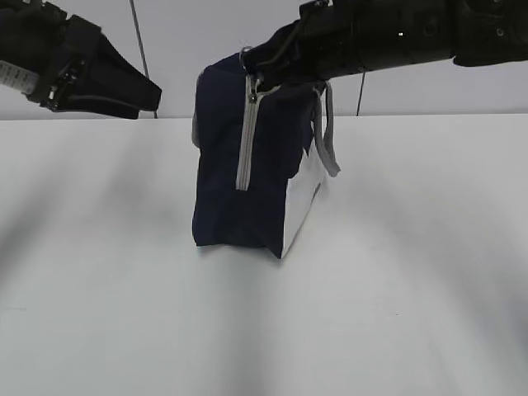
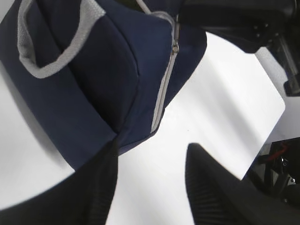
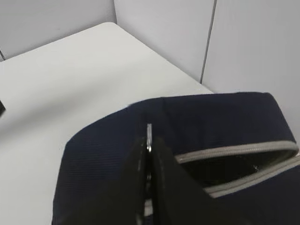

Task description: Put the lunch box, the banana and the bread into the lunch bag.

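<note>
Lunch bag (image 1: 247, 177) standing upright at mid-table, right gripper pinching its zipper pull.

White table (image 1: 115, 330) lies bare across the near foreground and to both sides of the bag; pale wall panels close the far side, and the right wrist view shows the table's far corner meeting them. In the left wrist view the table edge (image 2: 274, 119) lies to the right, beyond open surface beside the bag. Navy bag with white side panel (image 1: 304, 198), grey zipper (image 1: 245, 140) running down its near face, and grey strap handle (image 1: 328, 136) hanging at right. Left gripper (image 2: 150, 187) hangs above the table left of the bag, fingers spread, holding nothing. Right gripper (image 3: 149, 154), reaching in from the upper right, has its fingers pressed together on the metal zipper pull (image 3: 149, 133) at the bag's top, where the zipper gapes partly open.
</note>
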Controlling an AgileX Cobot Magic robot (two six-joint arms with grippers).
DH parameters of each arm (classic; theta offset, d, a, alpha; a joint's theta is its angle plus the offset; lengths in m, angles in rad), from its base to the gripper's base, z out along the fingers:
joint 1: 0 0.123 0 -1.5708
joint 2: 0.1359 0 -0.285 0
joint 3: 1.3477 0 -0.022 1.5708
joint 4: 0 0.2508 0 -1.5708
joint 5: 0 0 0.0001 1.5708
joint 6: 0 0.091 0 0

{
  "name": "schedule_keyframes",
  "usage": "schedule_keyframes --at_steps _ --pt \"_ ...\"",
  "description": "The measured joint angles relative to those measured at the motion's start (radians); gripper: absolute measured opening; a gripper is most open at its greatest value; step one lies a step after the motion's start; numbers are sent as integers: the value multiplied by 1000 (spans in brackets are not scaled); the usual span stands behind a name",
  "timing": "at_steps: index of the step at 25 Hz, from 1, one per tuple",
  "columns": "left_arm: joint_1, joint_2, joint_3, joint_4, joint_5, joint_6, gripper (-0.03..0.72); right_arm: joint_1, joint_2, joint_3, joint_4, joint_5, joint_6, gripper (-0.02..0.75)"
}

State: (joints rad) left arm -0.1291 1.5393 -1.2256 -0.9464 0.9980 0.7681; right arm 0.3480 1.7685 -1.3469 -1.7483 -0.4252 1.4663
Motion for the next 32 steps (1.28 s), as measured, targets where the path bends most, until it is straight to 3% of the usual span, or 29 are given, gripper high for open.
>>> schedule_keyframes --at_steps 6,24,32 --pt "0 64 0 -45 -5 64 360 0 -4 -42 12 -32 17 -16" --pt "0 216 0 -407 -52 449 342 0 -11 -46 15 -101 43 -16" --pt "0 279 -3 -491 6 497 340 0 -13 -46 -23 -107 75 -16"
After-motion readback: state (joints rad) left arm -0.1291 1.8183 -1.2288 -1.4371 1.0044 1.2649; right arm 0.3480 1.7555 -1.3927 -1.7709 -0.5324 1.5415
